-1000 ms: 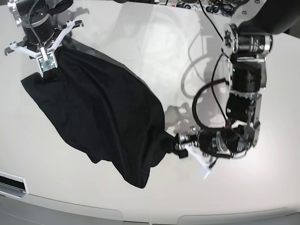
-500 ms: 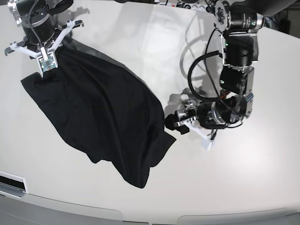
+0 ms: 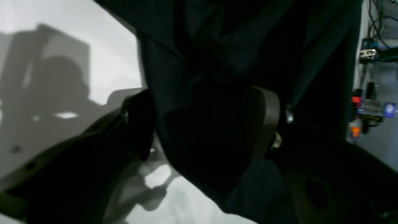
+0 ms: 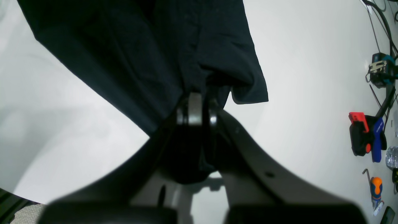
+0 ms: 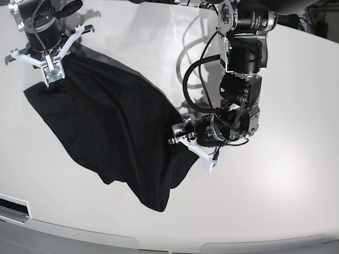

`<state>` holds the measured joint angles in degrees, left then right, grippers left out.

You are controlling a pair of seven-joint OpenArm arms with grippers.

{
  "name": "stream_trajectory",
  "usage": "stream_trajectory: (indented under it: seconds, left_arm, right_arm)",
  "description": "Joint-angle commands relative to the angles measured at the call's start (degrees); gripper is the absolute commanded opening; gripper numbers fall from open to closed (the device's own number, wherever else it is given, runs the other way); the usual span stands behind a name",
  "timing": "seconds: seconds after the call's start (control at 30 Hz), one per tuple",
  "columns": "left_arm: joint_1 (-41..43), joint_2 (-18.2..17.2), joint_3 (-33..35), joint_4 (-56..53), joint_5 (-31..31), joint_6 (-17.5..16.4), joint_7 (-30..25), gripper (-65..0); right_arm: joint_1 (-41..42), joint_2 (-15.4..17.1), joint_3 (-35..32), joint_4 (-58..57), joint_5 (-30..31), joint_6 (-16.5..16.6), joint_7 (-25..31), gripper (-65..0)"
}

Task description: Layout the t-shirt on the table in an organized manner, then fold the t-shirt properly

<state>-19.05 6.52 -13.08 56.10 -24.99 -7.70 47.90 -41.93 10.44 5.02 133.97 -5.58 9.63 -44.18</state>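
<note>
T-shirt (image 5: pixel 111 132) bunched diagonally on table (image 5: pixel 275 201). Right gripper (image 5: pixel 53 71) pinched shut on far corner; left gripper (image 5: pixel 177 135) spread wide around near edge (not clamped). Close firmly, then pull apart evenly, low.

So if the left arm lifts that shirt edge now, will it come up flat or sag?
Likely sag: the t-shirt lies in soft ripples and drapes limply from the shut right gripper. It probably drags easily across the glossy table. The open left gripper would gather a bunch, not a flat edge.
</note>
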Motion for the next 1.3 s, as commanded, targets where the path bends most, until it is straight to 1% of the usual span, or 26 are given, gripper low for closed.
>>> stream_trajectory:
  seconds: [0.0, 0.03, 0.07, 0.1, 0.13, 0.17, 0.2, 0.33, 0.4, 0.47, 0.53, 0.6, 0.67, 0.7, 0.8, 0.9, 0.97, 1.03, 1.1, 1.2, 1.27]
  left_arm:
    - [-0.9, 0.3, 0.6, -0.2, 0.8, 0.6, -0.2, -20.6]
    - [-1.0, 0.2, 1.2, -0.9, 0.8, 0.6, -0.7, -21.5]
    - [-1.0, 0.3, 1.9, -1.6, 0.8, 0.5, -1.5, -24.7]
    - [-1.0, 0.2, 2.8, -2.4, 0.8, 0.6, -2.1, -31.4]
    - [-1.0, 0.2, 3.6, -3.0, 0.8, 0.5, -2.7, -41.9]
    - [-1.0, 0.3, 4.4, -3.3, 1.2, 0.5, -2.9, -55.5]
    - [-1.0, 0.3, 5.0, -3.3, 1.4, 0.5, -2.8, -65.0]
    - [-4.6, 0.3, 5.4, -2.2, 1.4, -0.7, 2.9, -65.0]
    - [-7.4, -0.5, 5.4, -0.1, 1.4, -1.3, 6.0, -65.0]
    - [-10.4, -1.6, 5.4, 2.6, 1.6, -2.1, 9.9, -65.0]
    - [-13.3, -2.8, 5.4, 5.0, 1.6, -4.5, 13.3, -65.0]
    - [-15.8, -3.6, 5.6, 6.5, 0.3, -7.4, 15.3, -65.0]
    - [-17.9, -4.2, 5.6, 7.1, -2.8, -10.3, 16.5, -65.0]
    - [-18.9, -4.5, 5.6, 7.1, -5.4, -12.3, 17.0, -65.0]
    - [-21.0, -5.7, 5.6, 7.3, -16.3, -19.6, 20.3, -65.0]
    - [-22.3, -7.6, 5.6, 7.3, -25.2, -23.9, 24.6, -65.0]
    - [-22.8, -9.3, 5.6, 7.3, -29.7, -25.4, 27.3, -65.0]
    - [-22.7, -11.6, 5.6, 7.3, -33.2, -26.3, 28.8, -65.0]
    - [-22.5, -14.2, 5.6, 7.3, -34.3, -26.2, 29.4, -65.0]
    - [-22.0, -18.8, 6.0, 7.3, -34.3, -26.2, 29.8, -65.0]
    - [-21.3, -22.6, 8.8, 7.3, -34.4, -25.8, 29.7, -65.0]
  right_arm:
    - [-0.3, 0.2, 0.2, 1.0, -0.3, -0.2, 1.1, -65.0]
    - [-0.3, 0.2, 0.2, 1.0, -0.2, -0.2, 1.1, -65.0]
    - [-0.3, 0.2, 0.2, 1.0, -0.2, -0.2, 1.1, -65.0]
    - [-0.3, 0.2, 0.2, 1.0, -0.3, -0.2, 1.1, -65.0]
    - [-0.3, 0.3, 0.2, 1.0, -0.2, -0.2, 1.1, -65.0]
    - [-0.3, 0.3, 0.2, 1.0, -0.3, -0.2, 1.1, -65.0]
    - [-0.3, 0.3, 0.2, 1.0, -0.3, -0.2, 1.1, -65.0]
    - [-0.3, 1.7, 0.2, 1.0, -0.5, -0.1, 1.1, -65.0]
    - [-0.3, 2.7, 0.2, 1.0, -0.5, -0.2, 1.0, -65.0]
    - [-0.3, 3.1, 0.2, 1.0, -0.5, -0.2, 1.1, -65.0]
    - [-0.3, 3.1, 0.2, 1.0, -0.5, -0.2, 1.1, -65.0]
    - [-0.3, 3.1, 0.2, 1.0, -0.5, -0.2, 1.1, -65.0]
    - [-0.3, 3.1, 0.2, 1.0, -0.5, -0.2, 1.1, -65.0]
    - [-0.3, 3.1, 0.2, 1.0, -0.5, -0.2, 1.1, -65.0]
    - [-0.3, 3.1, 0.2, 1.0, -0.5, -0.2, 1.1, -65.0]
    - [-0.3, 3.1, 0.2, 1.0, -0.5, -0.2, 1.1, -65.0]
    - [-0.3, 3.1, 0.2, 1.0, -0.5, -0.2, 1.1, -65.0]
    - [-0.3, 3.1, 0.2, 1.0, -0.5, -0.2, 1.1, -65.0]
    - [-0.3, 3.1, 0.2, 1.0, -0.5, -0.2, 1.8, -65.0]
    - [-0.3, 3.1, 0.2, 1.0, 0.2, -0.2, 2.5, -65.0]
    - [-0.3, 3.1, 0.2, 1.0, 1.8, -0.1, 2.5, -65.0]
